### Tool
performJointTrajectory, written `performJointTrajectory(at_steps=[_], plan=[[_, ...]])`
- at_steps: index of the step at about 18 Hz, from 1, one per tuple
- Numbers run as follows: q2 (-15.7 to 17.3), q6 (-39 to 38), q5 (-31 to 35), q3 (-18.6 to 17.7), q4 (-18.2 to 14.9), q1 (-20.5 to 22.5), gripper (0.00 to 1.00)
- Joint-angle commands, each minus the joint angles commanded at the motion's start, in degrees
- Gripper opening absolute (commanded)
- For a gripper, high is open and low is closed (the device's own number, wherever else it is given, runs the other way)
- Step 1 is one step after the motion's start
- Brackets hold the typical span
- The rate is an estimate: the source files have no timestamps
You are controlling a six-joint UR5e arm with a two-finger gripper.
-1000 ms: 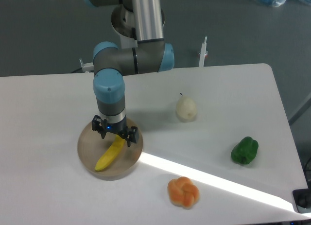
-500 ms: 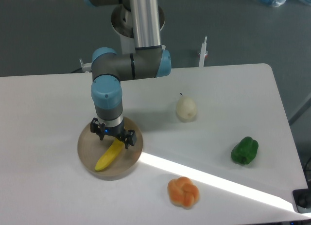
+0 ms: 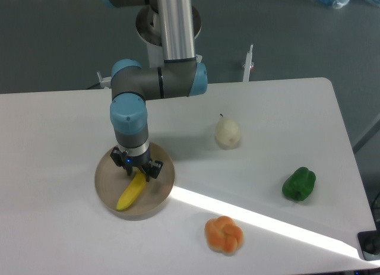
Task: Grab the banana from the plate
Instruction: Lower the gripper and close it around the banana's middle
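The bright yellow banana (image 3: 130, 193) lies on the round beige plate (image 3: 107, 179) at the table's left. My gripper (image 3: 138, 170) points straight down over the plate. Its fingers are still closing around the banana's upper end from both sides. The banana's lower end rests on the plate, and its tip under the fingers is hidden.
A pale cream pear (image 3: 227, 133) stands to the right of the plate. Further right lies a green pepper (image 3: 298, 184), and an orange knotted bun (image 3: 224, 234) sits near the front edge. A bright strip of sunlight crosses the table's front right.
The gripper shifted slightly left and lower over the plate. Its fingers narrowed from a wide straddle to closing on the banana's upper end, which nudged a little left.
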Motion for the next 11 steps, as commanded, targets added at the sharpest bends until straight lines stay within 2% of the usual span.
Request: performJointTrajectory(at_steps=[3,5,11], plan=[[0.17,0.18,0.0,0.26,-0.09,0.0,0.46],[0.18,0.35,0.0,0.35,-0.09,0.0,0.37],[0.7,0.88,0.0,0.7,-0.09,0.17,0.32]])
